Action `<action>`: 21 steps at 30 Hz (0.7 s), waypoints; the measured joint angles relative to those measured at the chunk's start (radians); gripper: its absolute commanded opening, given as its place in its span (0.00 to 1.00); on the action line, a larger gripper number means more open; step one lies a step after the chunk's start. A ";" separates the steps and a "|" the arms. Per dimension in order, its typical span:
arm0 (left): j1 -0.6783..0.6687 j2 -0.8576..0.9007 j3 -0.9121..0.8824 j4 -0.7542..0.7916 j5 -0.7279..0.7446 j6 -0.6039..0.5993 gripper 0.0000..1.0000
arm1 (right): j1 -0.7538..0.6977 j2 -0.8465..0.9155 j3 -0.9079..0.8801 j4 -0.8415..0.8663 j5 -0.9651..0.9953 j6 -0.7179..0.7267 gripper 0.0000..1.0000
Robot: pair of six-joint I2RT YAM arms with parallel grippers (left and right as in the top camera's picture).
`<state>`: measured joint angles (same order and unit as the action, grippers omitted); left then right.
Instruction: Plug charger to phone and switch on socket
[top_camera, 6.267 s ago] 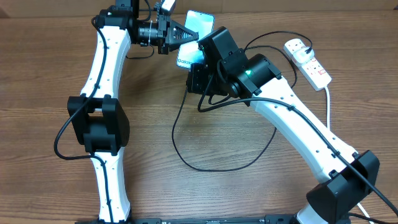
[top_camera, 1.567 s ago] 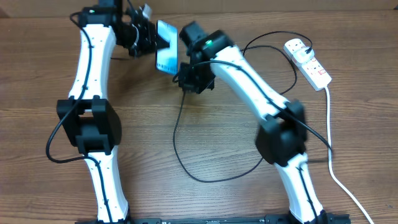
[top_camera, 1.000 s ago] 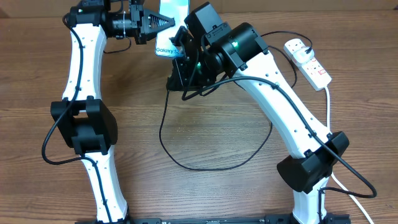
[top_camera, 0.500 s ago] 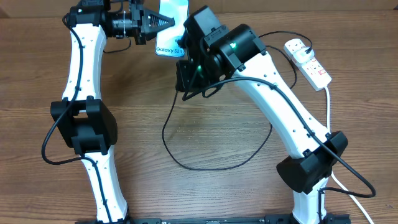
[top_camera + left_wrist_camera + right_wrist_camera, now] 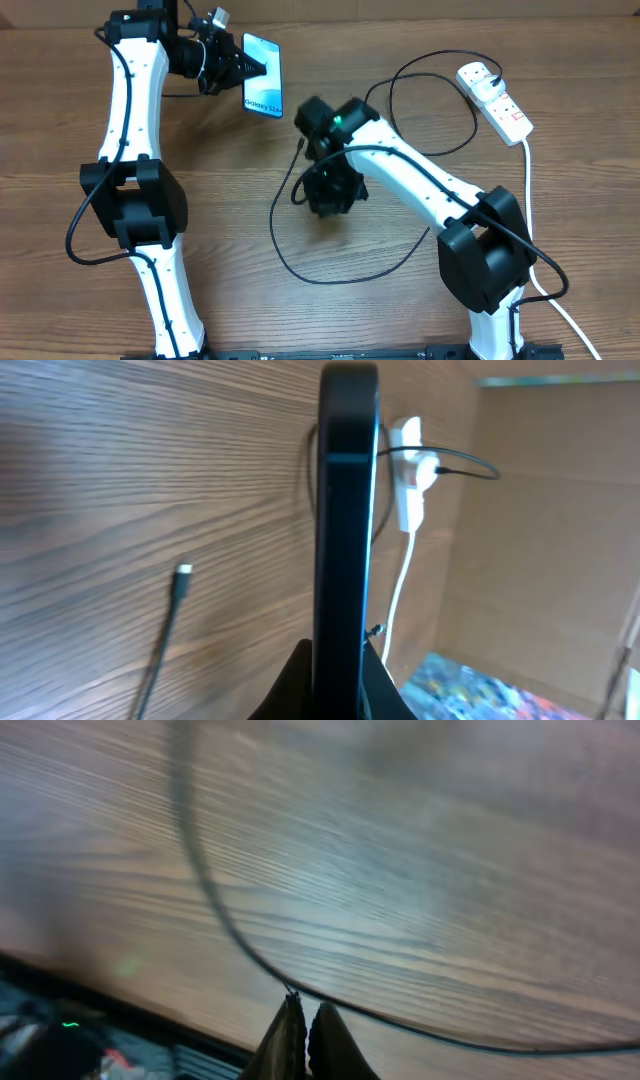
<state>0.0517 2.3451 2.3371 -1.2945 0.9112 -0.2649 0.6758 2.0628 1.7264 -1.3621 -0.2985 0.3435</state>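
Note:
My left gripper [image 5: 238,70] is shut on the phone [image 5: 262,88] and holds it above the far left of the table, light blue screen facing up. In the left wrist view the phone [image 5: 345,510] shows edge-on between the fingers [image 5: 338,660]. The charger cable [image 5: 345,275] loops over the table. Its connector tip [image 5: 302,148] is free, apart from the phone, and also shows in the left wrist view [image 5: 183,570]. My right gripper [image 5: 325,195] is shut low over the table, with nothing visibly between its fingers [image 5: 303,1015]; the cable [image 5: 215,910] runs just past their tips. The socket [image 5: 495,98] lies at the far right.
The socket's thick white cord [image 5: 530,230] runs down the right side to the front edge. The white plug [image 5: 481,72] sits in the socket's far end. A cardboard wall [image 5: 560,510] stands behind the socket. Bare wood table [image 5: 240,300] lies in front.
My right gripper has swung away from the phone, down toward the table's middle, and the connector tip is now free. The left gripper has shifted the phone slightly left and lower.

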 measured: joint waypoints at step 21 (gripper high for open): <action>0.105 0.000 0.000 -0.060 -0.237 -0.050 0.04 | 0.188 0.009 -0.148 0.369 0.107 0.158 0.65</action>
<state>0.1562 2.3451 2.3371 -1.3548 0.6746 -0.3149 0.8642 2.0716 1.5784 -0.9928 -0.1917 0.5014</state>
